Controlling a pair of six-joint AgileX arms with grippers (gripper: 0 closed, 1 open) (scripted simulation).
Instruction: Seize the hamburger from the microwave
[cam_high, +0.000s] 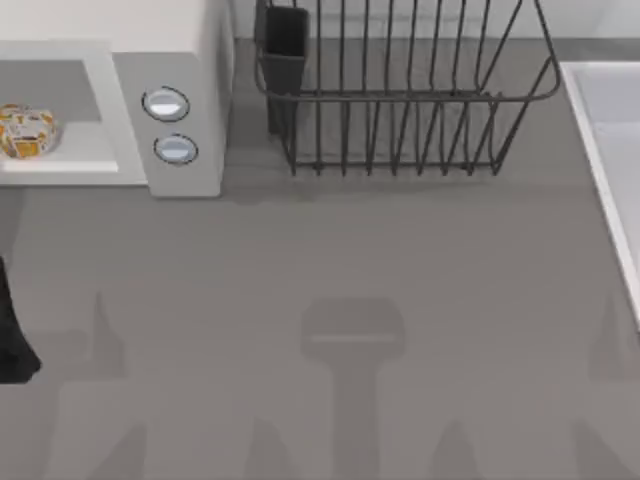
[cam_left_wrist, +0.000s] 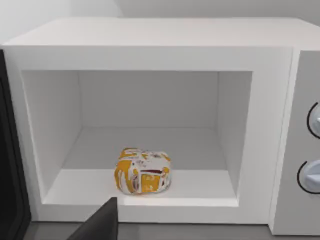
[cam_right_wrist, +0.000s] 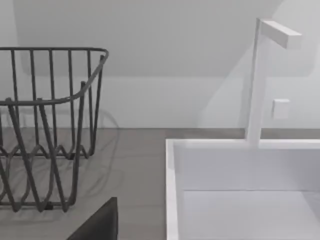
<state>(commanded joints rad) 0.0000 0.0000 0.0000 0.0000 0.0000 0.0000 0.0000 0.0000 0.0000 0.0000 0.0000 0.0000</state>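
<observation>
Hamburger (cam_left_wrist: 143, 170) sits ahead of left gripper (cam_left_wrist: 102, 222) on microwave (cam_left_wrist: 150, 55) floor; finger state can't be told. Looks soft, light, squashable: pinch sides gently.

The top view's left edge cuts off the microwave (cam_high: 170, 60) and part of the hamburger (cam_high: 25, 131). My left gripper (cam_left_wrist: 100, 225) and right gripper (cam_right_wrist: 97, 222) each show as one dark tip; finger spacing cannot be determined. The sink (cam_high: 610, 150) runs past the right edge.

left arm (cam_high: 12, 330): table's left edge; left tool (cam_left_wrist: 100, 222): low
</observation>
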